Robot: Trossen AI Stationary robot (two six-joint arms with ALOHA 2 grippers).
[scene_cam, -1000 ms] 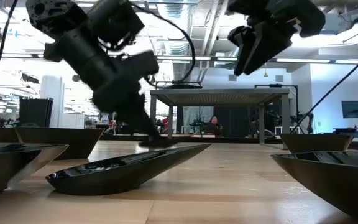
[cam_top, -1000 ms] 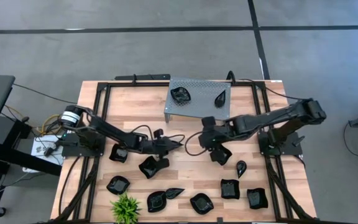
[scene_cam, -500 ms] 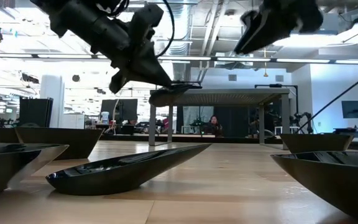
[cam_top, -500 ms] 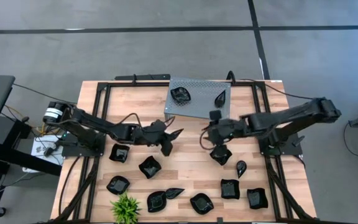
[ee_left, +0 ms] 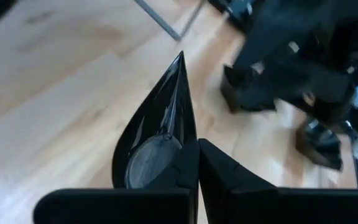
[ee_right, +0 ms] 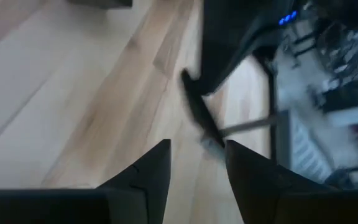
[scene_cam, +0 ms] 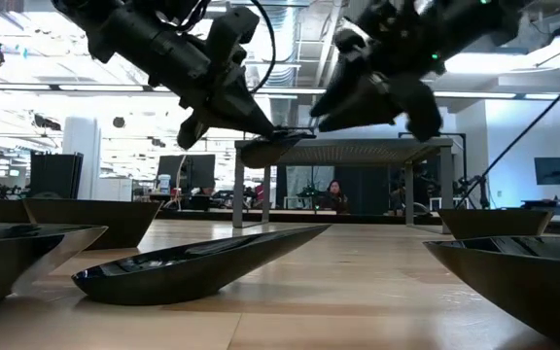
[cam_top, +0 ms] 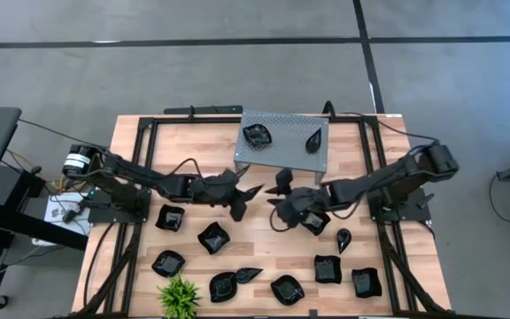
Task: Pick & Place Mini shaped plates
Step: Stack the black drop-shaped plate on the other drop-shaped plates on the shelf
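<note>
Teardrop-shaped glossy black mini plate [ee_left: 157,134] hangs mid-frame above the wooden table [cam_top: 264,239], clamped in the left gripper [cam_top: 242,197]. Right gripper [cam_top: 281,206], fingers apart and empty, has swung close: a handover toward the grey perforated shelf [cam_top: 286,142] looks likely.

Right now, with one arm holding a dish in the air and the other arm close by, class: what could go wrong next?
1. The left gripper pinches the teardrop dish only at its rim, so it might slip and fall.
2. The open right gripper hangs close to that dish over the table; the arms could bump.
3. The shelf already holds two dishes, leaving less room.
</note>
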